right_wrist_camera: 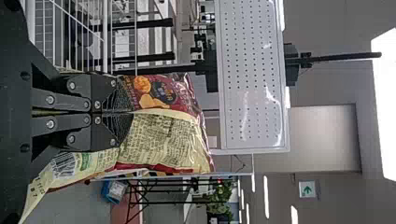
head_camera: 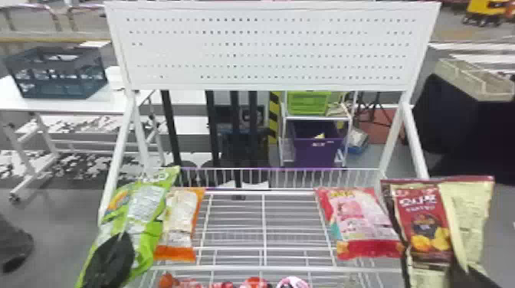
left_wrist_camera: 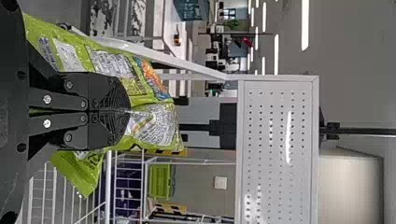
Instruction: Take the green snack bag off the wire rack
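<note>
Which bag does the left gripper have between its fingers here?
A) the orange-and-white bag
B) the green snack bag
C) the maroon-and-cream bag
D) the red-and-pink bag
B, since the left gripper's two black fingers are closed on the green snack bag, which bulges out around them.

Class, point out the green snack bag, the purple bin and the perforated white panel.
Green snack bag (head_camera: 142, 207): head view, on the pale printed patch.
Purple bin (head_camera: 317, 155): head view, on the front wall.
Perforated white panel (head_camera: 270, 48): head view, mid-face.
</note>
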Action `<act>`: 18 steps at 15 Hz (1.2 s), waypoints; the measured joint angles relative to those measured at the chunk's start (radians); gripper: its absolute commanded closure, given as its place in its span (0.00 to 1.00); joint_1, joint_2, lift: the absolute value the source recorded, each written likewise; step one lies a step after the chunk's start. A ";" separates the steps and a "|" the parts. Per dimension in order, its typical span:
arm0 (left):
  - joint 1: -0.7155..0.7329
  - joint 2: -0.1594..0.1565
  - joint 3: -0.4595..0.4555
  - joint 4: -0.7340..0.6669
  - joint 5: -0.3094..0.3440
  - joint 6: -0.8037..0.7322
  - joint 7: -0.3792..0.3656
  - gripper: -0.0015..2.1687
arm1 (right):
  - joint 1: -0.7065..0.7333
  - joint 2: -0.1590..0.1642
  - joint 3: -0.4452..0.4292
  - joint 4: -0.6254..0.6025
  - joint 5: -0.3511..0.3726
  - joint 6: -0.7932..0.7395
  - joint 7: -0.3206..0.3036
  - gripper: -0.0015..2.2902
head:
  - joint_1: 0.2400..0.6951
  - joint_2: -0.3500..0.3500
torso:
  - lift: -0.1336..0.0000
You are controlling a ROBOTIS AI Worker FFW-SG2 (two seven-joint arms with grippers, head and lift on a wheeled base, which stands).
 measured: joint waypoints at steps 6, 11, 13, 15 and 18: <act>0.036 -0.002 0.021 -0.017 -0.021 -0.025 0.002 0.95 | 0.000 -0.001 0.000 0.003 0.000 -0.004 0.000 0.98 | 0.57 0.50 | 1.00; 0.031 -0.003 0.022 -0.016 -0.020 -0.024 0.002 0.95 | 0.000 -0.001 -0.001 0.004 0.000 -0.006 0.000 0.98 | 0.57 0.50 | 1.00; 0.032 -0.003 0.024 -0.016 -0.019 -0.024 0.002 0.95 | -0.002 -0.001 -0.001 0.006 0.000 -0.006 0.000 0.98 | 0.57 0.50 | 1.00; 0.032 -0.002 0.025 -0.016 -0.019 -0.024 0.000 0.95 | -0.003 -0.001 -0.001 0.006 0.000 -0.006 0.000 0.98 | 0.57 0.50 | 1.00; 0.033 -0.002 0.026 -0.016 -0.017 -0.024 0.000 0.95 | -0.002 -0.001 -0.001 0.004 0.000 -0.006 0.000 0.98 | 0.57 0.50 | 1.00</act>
